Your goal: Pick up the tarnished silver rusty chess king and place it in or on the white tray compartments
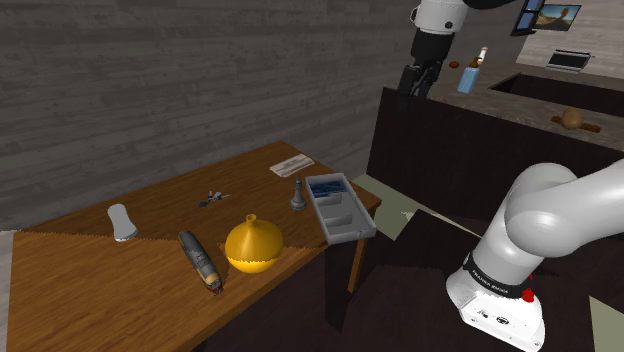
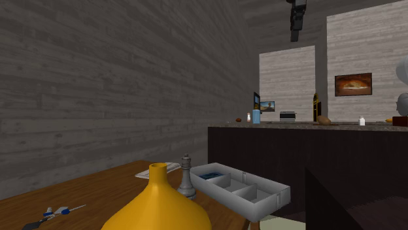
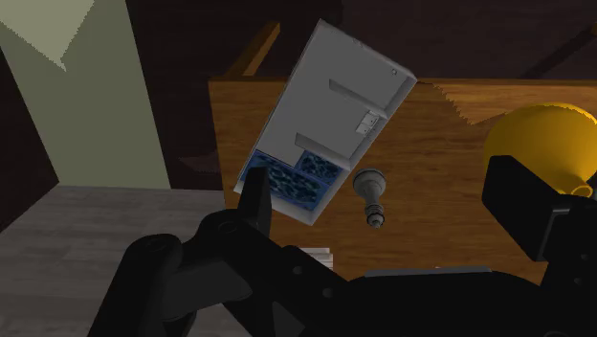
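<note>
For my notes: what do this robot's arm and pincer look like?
Rounded white arm links. The white base segment carries a dark band with pale lettering and a small red knob. The pincer is all black, with two blocky fingers.

Gripper (image 2: 295, 36) cropped up top, prob.

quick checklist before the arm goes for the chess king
1. Chess king upright on the table: ok.
2. Gripper open: ok, fingers stand apart.
3. Gripper down at the king: not ok, it hangs high above the table.
4. Finger room around the king: cannot tell, the tray sits close beside it.
5. Free room in the tray: ok, most of it looks bare.
</note>
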`<action>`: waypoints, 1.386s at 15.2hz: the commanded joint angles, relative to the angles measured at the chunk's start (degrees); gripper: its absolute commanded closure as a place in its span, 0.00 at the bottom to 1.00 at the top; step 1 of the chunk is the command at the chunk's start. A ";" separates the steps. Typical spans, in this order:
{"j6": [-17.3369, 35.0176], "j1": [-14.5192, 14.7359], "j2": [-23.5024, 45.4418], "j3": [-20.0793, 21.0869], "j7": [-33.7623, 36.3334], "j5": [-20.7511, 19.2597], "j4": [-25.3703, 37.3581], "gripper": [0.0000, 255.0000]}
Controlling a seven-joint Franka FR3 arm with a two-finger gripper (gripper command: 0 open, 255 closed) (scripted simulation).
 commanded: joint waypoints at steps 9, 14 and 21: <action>13.67 1.22 14.02 -2.03 -2.63 0.15 -0.94 0.00; 21.14 2.03 24.24 -3.02 -4.58 0.82 0.98 0.00; 29.41 3.00 39.52 -3.79 -7.81 2.73 6.74 0.00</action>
